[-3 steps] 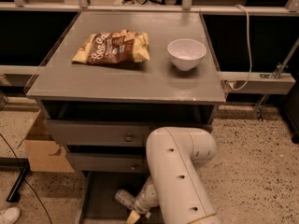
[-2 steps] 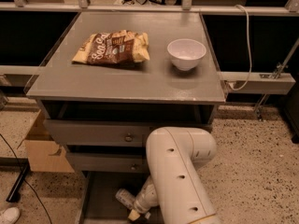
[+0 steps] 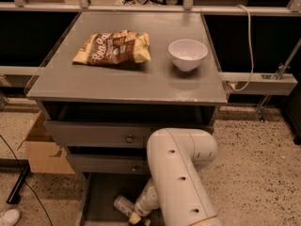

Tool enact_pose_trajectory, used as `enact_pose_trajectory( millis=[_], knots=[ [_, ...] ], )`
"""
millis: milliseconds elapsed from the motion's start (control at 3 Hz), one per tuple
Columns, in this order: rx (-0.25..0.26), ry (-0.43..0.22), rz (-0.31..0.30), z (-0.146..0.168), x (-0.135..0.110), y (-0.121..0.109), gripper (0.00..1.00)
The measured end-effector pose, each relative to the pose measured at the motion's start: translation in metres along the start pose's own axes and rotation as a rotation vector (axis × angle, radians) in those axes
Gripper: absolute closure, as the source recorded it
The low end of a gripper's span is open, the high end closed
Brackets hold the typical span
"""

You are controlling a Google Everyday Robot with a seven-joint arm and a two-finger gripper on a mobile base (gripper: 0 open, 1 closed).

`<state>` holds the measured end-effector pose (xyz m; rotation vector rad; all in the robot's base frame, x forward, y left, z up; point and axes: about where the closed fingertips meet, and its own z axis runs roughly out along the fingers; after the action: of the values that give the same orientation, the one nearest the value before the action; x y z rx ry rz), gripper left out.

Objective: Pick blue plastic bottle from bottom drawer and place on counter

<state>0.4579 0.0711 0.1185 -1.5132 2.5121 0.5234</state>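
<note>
Speckled floor (image 3: 263,154) surrounds a grey drawer cabinet. Its flat top, the bench (image 3: 141,86), carries a brown chip bag (image 3: 113,48) at the left rear and a white bowl (image 3: 187,54) at the right rear, the two apart. Below the bench, two knobbed drawers (image 3: 94,134) sit slightly out.

The bottom drawer (image 3: 101,197) is pulled fully open. The blue plastic bottle (image 3: 123,205) lies on its side in this drawer, tilted diagonally, not on the bench.

The white arm (image 3: 181,173) reaches down in front of the cabinet into the bottom drawer. The gripper (image 3: 137,217) is low in the drawer, at the bottle's near end, touching or just beside it. It is closed; whether on the bottle cannot be told.

A cardboard box (image 3: 44,152) stands on the floor left of the cabinet.
</note>
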Motion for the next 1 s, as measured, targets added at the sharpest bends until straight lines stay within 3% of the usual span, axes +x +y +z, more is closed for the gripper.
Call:
enact_pose_trajectory(
  millis=[1000],
  knots=[
    [0.0, -0.016, -0.016, -0.006, -0.0032, 0.0008, 1.0]
  ],
)
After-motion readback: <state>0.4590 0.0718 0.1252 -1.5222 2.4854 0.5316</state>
